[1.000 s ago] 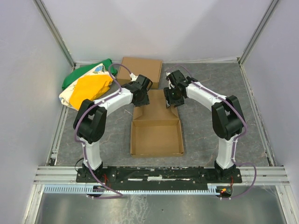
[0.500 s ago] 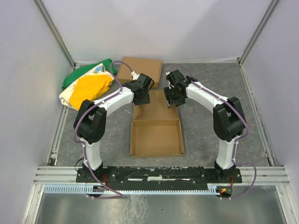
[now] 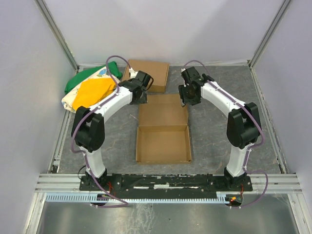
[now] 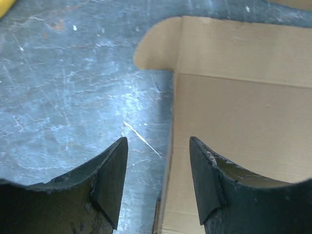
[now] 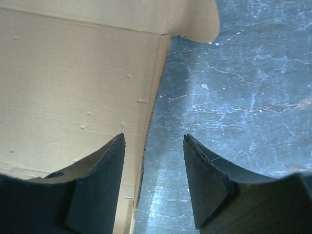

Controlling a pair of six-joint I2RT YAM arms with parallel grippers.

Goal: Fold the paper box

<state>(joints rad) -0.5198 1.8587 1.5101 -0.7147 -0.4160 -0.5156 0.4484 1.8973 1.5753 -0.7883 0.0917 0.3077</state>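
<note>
Top external view: the box (image 3: 163, 144) lies mid-table, its near half walled, its lid (image 3: 163, 109) flat beyond. Left gripper (image 4: 158, 141) and right gripper (image 5: 153, 139) hover astride the lid's side edges, each part open, holding nothing. Step in hand appears to be lid closure; next, grip both edges and swing it over

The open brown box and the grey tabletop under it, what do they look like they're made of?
The flat open brown cardboard box: plain matte cardboard, apparently uncoated, judging by its creased fold lines and cleanly cut rounded tab. The grey mottled tabletop: a hard, slightly glossy surface with fine scratches and glare; stone-look laminate or metal, I cannot tell which.
</note>
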